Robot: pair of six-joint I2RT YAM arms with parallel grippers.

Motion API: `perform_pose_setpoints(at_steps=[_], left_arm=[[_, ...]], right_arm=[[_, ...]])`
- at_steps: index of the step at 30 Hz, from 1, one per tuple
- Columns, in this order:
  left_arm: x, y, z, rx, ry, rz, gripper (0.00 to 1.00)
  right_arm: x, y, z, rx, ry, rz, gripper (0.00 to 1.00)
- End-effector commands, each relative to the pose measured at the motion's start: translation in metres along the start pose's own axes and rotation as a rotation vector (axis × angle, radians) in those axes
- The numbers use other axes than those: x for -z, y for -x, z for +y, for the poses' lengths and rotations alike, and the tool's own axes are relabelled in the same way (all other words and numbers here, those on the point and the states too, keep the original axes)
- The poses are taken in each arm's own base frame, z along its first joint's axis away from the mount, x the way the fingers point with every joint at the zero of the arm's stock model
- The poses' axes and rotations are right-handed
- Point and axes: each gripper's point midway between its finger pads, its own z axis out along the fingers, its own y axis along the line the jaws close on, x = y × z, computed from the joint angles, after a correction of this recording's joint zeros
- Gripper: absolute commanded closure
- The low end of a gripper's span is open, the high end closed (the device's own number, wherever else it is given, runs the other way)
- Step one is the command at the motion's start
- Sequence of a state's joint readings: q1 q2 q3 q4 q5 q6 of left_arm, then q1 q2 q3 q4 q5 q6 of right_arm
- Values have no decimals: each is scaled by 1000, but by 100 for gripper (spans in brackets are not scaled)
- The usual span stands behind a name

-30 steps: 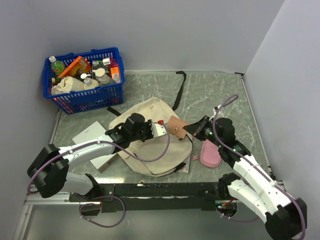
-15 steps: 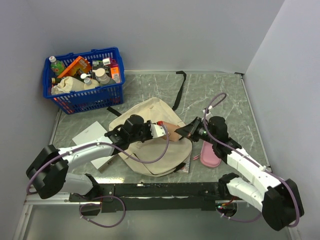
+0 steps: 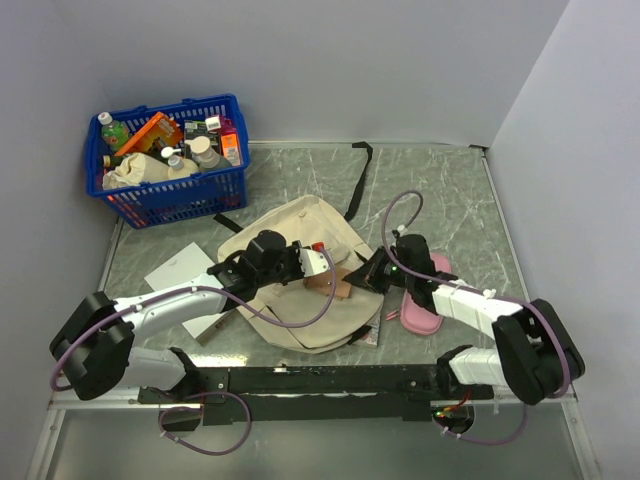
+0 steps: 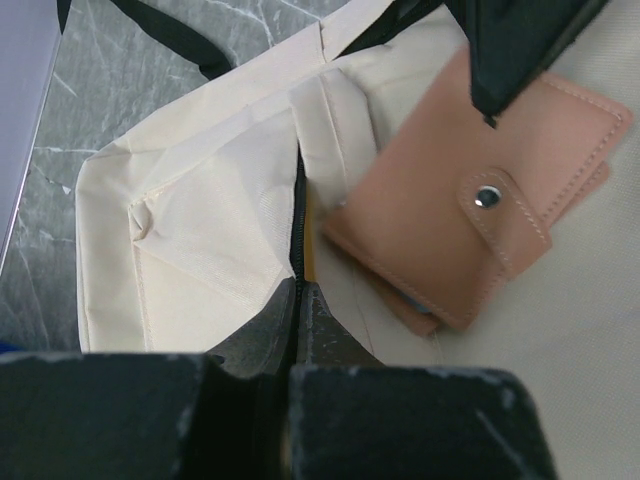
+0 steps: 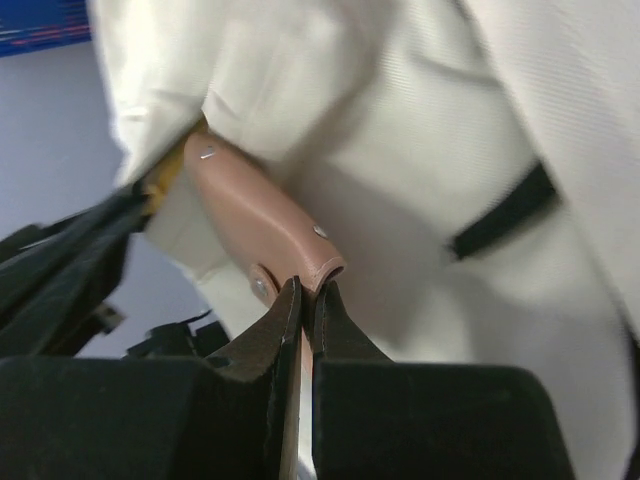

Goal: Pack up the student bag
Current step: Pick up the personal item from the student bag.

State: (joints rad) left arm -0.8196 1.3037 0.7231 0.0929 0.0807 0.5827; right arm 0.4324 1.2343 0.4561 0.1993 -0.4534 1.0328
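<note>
Where the right gripper (image 5: 305,300) narrows almost to nothing, its two dark fingers pinch the near rim of a tan leather wallet (image 5: 245,205), which juts away from them at a slant. The wallet's snap-fastened flap shows plainly in the left wrist view, where it lies over cream cloth just beside the zip opening. The left gripper (image 4: 285,375) is likewise closed. Its fingers are clamped on the edge of the student bag (image 4: 200,210) at the dark zip slit, and a thin strip of yellow shows inside the gap.

From above, the two grippers meet over the bag's upper half, with the wallet between them. The student bag lies slumped flat in the middle of the bench (image 3: 440,190), between the two arms. One black strap (image 3: 357,185) trails off toward the far edge.

A small pink pouch (image 3: 422,308) lies just to the right of the bag, beneath the right forearm. A flat white box lies to the left, partly under the left arm. A blue basket (image 3: 170,195) full of bottles and packets stands in the far left corner, well apart from the bag.
</note>
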Motion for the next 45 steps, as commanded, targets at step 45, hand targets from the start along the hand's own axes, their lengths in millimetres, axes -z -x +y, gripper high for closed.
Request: perform_pose_setpoints(at_steps=[45], left_arm=[[8, 45, -5, -21, -93, -139, 99]], right_arm=[[-23, 73, 51, -183, 235, -220, 100]])
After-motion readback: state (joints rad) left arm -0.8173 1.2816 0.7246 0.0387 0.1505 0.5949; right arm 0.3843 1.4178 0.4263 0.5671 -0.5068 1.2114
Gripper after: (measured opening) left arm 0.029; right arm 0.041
